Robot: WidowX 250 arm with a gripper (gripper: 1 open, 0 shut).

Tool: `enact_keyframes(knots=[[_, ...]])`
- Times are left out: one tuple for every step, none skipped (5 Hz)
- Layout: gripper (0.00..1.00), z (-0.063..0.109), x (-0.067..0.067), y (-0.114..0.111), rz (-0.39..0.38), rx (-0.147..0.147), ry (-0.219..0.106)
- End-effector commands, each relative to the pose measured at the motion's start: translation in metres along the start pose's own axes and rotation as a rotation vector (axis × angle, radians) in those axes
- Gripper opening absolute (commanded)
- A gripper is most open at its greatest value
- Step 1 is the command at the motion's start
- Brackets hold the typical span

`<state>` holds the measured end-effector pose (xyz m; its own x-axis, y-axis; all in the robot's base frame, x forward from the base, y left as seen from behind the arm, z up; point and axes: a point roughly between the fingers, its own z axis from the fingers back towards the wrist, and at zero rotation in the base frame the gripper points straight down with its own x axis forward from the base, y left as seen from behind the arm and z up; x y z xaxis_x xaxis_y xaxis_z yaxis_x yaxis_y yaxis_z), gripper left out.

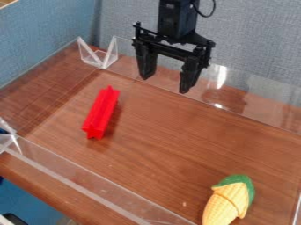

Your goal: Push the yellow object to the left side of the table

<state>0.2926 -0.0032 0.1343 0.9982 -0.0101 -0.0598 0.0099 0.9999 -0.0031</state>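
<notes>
Corn cob lies at the near right corner of the tabletop, green husk end toward the wall, untouched. Red block lies well left of the corn, mid-tabletop. Tool hangs above the far edge, well apart from the corn, fingers spread wide, holding nothing. Judgement: bring the tool down just to the right of the corn, low enough to meet its side, then sweep left. Contact mid-body, or the ribbed oval may spin away. Steer near of the red block.
</notes>
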Motion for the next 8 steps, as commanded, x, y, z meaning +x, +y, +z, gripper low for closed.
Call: enact_keyframes(knots=[[1.00,-0.007,-0.002,-0.004,-0.007,0.000,0.017],[1.00,-0.015,-0.006,-0.011,-0.022,0.000,0.033],[1.00,-0.024,-0.016,-0.030,-0.062,-0.005,0.041],[1.00,-0.031,-0.032,-0.058,-0.126,-0.009,0.032],[1.00,-0.039,-0.046,-0.087,-0.172,-0.005,0.018],[1.00,-0.056,-0.055,-0.112,-0.211,-0.002,0.029],[1.00,-0.077,-0.063,-0.127,-0.233,-0.007,0.058],[1.00,-0.098,-0.064,-0.132,-0.247,0.000,0.094]])
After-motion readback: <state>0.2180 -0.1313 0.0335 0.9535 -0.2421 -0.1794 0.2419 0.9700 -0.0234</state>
